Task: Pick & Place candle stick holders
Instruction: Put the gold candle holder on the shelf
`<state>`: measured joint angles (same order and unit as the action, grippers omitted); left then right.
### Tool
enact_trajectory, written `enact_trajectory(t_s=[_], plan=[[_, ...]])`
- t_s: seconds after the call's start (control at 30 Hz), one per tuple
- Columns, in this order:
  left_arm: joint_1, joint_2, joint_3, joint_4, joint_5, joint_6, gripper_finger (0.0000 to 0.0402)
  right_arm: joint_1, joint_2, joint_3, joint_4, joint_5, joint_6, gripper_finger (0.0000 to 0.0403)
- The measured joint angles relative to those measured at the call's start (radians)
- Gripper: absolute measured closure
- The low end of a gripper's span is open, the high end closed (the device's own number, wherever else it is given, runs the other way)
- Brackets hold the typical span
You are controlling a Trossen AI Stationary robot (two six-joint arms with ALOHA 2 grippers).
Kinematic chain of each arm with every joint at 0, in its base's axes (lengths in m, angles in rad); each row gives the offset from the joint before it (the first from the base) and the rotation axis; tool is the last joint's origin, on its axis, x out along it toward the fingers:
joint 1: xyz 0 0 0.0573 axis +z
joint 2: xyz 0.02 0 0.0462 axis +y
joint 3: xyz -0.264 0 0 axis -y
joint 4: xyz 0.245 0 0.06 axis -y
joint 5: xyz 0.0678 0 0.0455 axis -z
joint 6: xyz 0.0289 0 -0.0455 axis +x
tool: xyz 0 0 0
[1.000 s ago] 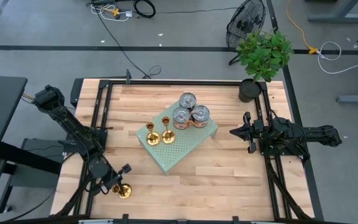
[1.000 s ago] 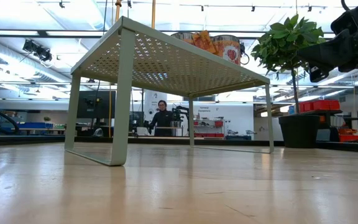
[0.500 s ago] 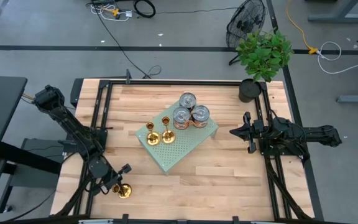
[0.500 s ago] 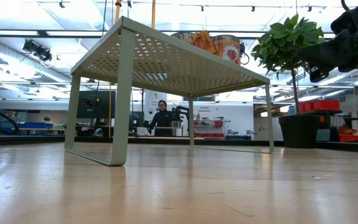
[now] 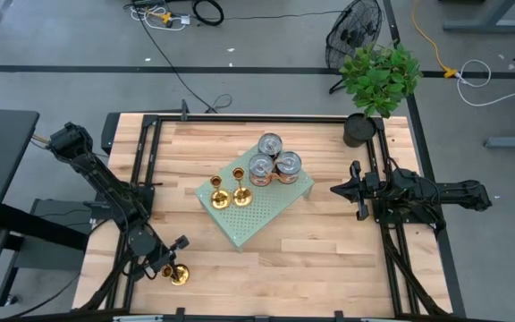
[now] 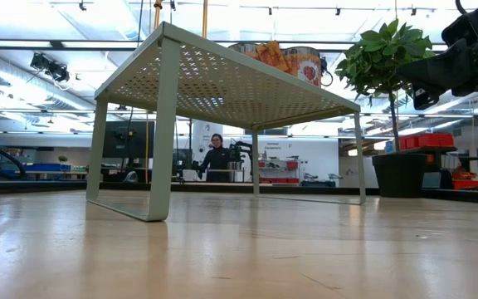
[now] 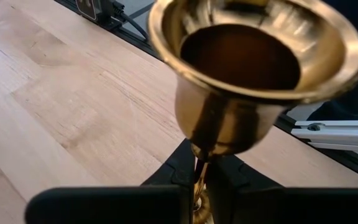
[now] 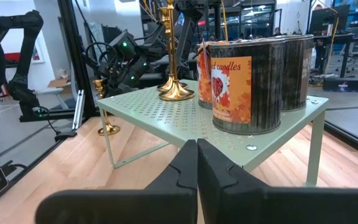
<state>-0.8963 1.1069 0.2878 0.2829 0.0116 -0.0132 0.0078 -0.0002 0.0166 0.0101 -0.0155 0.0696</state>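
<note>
The shelf (image 5: 266, 213) sits mid-table (image 5: 329, 259); on it, two holders (image 5: 230, 194) at its 9 o'clock side, three cans (image 5: 273, 161) at 1 o'clock; a third holder (image 5: 179, 275) stands on the table at 7 o'clock, in the left gripper (image 5: 170, 269); the plant (image 5: 375, 80) at 1 o'clock; the right gripper (image 5: 342, 190) at 3 o'clock.

A grey floor (image 5: 257, 49) is seen around the wooden bench (image 5: 329, 250), with cables (image 5: 173, 13) lying on it beside a black fan (image 5: 354, 34). A leafy potted plant (image 5: 378, 80) is set at the bench's far right corner. Beyond the bench, a bright workshop is shown, lit by ceiling lights (image 6: 48, 66), where a person (image 6: 217, 159) is standing among desks.
</note>
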Motion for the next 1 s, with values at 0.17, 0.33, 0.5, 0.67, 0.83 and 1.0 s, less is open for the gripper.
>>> enact_trajectory(t_s=[0.17,0.33,0.5,0.67,0.83,1.0], plan=[[0.0,0.0,0.0,0.0,0.0,0.0,0.0378,0.0,0.0,0.0,0.0,0.0,0.0,0.04],[0.0,0.0,0.0,0.0,0.0,0.0,0.0378,0.0,0.0,0.0,0.0,0.0,0.0,0.04],[0.0,0.0,0.0,0.0,0.0,0.0,0.0378,0.0,0.0,0.0,0.0,0.0,0.0,0.04],[0.0,0.0,0.0,0.0,0.001,0.0,0.0379,0.0,0.0,0.0,0.0,0.0,0.0,0.04],[0.0,0.0,0.0,0.0,0.0,0.0,0.038,0.0,0.0,0.0,0.0,0.0,0.0,0.04],[0.0,0.0,0.0,0.0,0.0,0.0,0.0381,0.0,0.0,0.0,0.0,0.0,0.0,0.04]])
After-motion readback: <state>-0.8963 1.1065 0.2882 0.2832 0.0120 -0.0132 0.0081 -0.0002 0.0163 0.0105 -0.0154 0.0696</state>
